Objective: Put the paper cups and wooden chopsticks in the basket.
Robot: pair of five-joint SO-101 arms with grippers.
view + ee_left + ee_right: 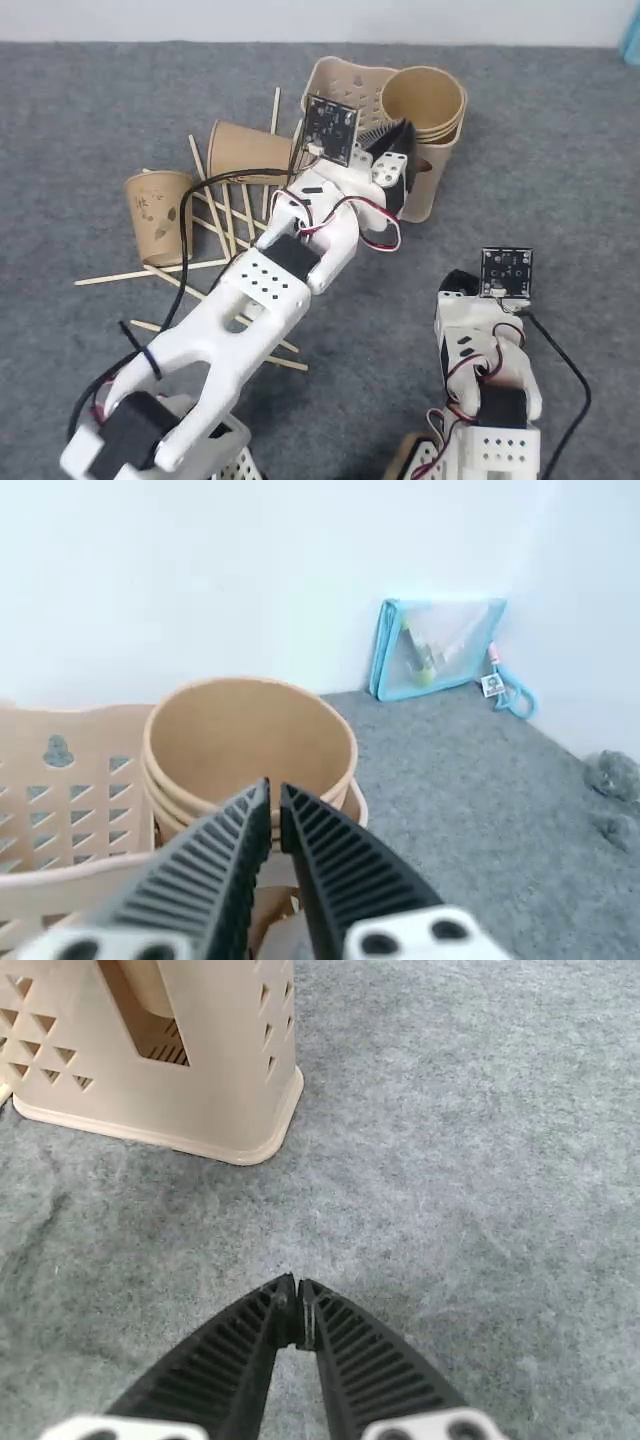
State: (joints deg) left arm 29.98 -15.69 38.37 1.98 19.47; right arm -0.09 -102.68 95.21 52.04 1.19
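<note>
Nearest, left pincer [274, 792], shut empty, over stacked tan paper cups [250, 730] in beige plastic basket [60, 780]; right pincer [297, 1295] likewise (nothing held) above grey fabric [480, 1160].

basket [345, 78]: beige plastic, upright | stacked paper cups [423, 100]: stood inside it, rims above its edge | one cup [245, 150]: lay on its side just beside basket | another cup [158, 215]: farther left | wooden chopsticks [150, 272]: scattered around both
</note>
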